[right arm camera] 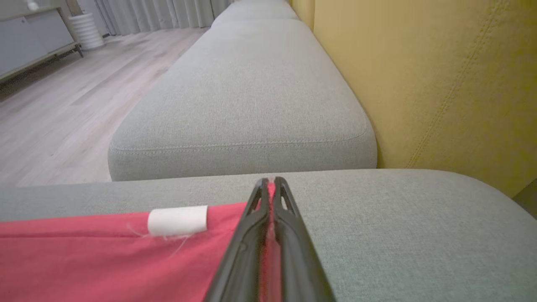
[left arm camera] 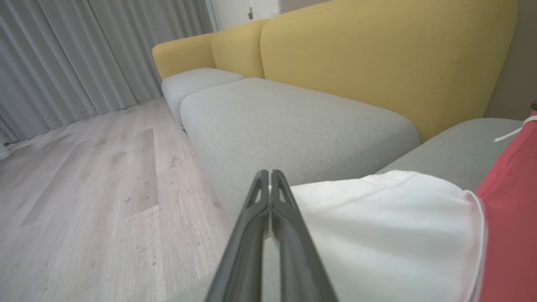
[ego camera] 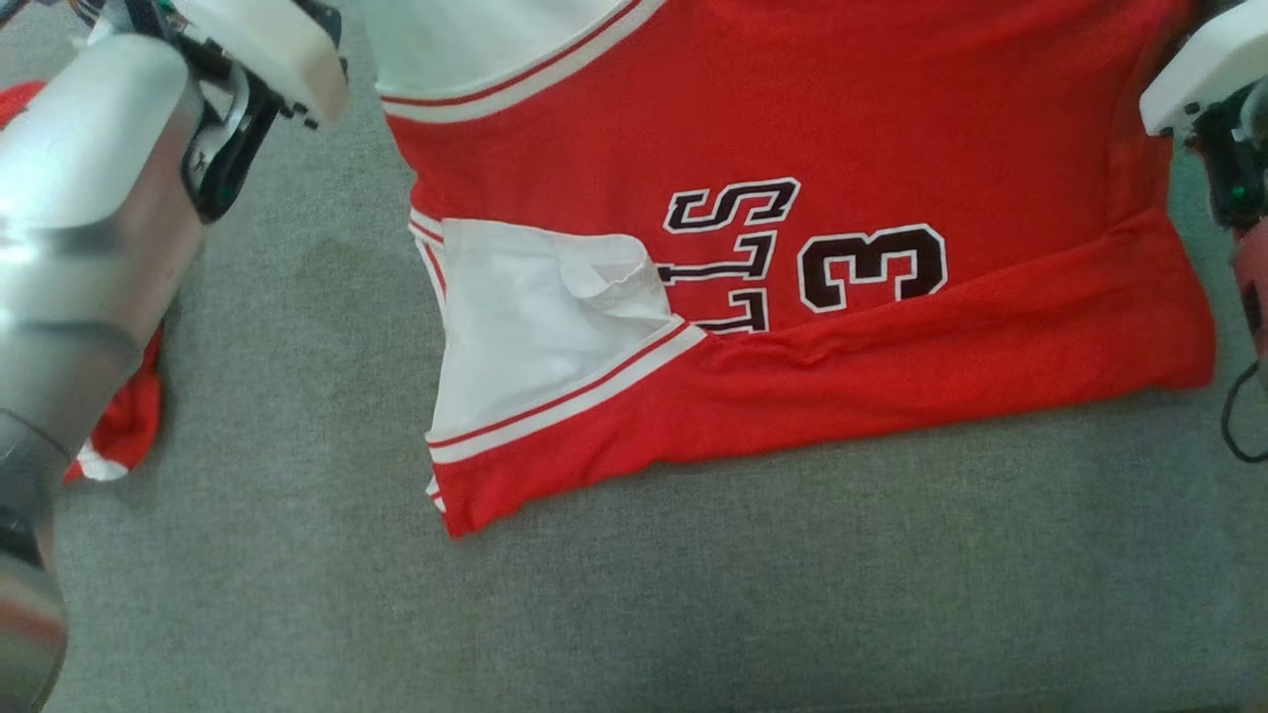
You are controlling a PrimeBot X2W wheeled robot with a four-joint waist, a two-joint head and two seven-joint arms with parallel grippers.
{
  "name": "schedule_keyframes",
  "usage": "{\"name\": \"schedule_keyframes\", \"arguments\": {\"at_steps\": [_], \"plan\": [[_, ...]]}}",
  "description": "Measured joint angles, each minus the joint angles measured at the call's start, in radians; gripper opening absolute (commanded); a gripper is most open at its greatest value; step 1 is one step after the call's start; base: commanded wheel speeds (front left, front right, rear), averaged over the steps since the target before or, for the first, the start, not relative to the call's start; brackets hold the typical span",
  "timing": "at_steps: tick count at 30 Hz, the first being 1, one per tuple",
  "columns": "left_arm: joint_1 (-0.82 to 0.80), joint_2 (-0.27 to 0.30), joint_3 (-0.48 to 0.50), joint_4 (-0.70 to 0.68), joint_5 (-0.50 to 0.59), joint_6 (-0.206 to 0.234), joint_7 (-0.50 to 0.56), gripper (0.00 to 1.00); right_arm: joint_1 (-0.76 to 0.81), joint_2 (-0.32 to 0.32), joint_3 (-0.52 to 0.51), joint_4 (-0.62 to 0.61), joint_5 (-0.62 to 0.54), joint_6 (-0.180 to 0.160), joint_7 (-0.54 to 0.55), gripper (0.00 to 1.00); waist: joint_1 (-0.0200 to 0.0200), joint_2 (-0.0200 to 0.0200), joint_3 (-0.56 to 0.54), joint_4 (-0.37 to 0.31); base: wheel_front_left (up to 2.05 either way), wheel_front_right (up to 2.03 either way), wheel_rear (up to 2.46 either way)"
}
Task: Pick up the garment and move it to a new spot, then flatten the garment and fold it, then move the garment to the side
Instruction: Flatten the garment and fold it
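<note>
Looking down from the head view, I see the garment (ego camera: 892,129), a red jersey with white trim, dark letters and a 3, lying spread on the grey sofa seat (ego camera: 693,614). Its near edge is turned up over the front, so a long red band covers the lower part of the lettering, and a white panel (ego camera: 535,317) lies rumpled at its left end. My left arm (ego camera: 89,198) hangs over the upper left corner, and under it a second red cloth (ego camera: 129,426) lies well apart from the jersey. The right arm's wrist (ego camera: 1204,69) sits at the jersey's right edge. In the left wrist view the left gripper (left arm camera: 269,174) has its fingers pressed together, with the white cloth touching their right side; I cannot tell whether any of it is pinched. Beyond it run the yellow backrest (left arm camera: 377,54), the wooden floor (left arm camera: 84,188) and grey curtains (left arm camera: 63,54). In the right wrist view the right gripper (right arm camera: 271,181) is clamped on the jersey's red edge, with cloth showing between the fingers up to the tips, and a small white label (right arm camera: 177,220) lies just to their left.
</note>
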Motion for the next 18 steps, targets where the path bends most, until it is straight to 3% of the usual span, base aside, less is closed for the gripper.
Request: {"name": "schedule_keyframes", "arguments": {"at_steps": [11, 18], "plan": [[0.024, -0.036, -0.006, 0.045, 0.013, -0.02, -0.04, 0.0, 0.025, 0.001, 0.047, 0.01, 0.095, 0.0, -0.056, 0.0, -0.0002, 0.0, -0.047, 0.004, 0.0, 0.0, 0.0], [0.147, 0.023, -0.096, -0.086, -0.049, -0.028, -0.003, 0.0, 0.16, -0.037, 0.111, -0.032, 0.197, 0.0, -0.004, 0.0, -0.0003, 0.0, -0.114, 0.015, 0.0, 0.0, 0.0]]}}
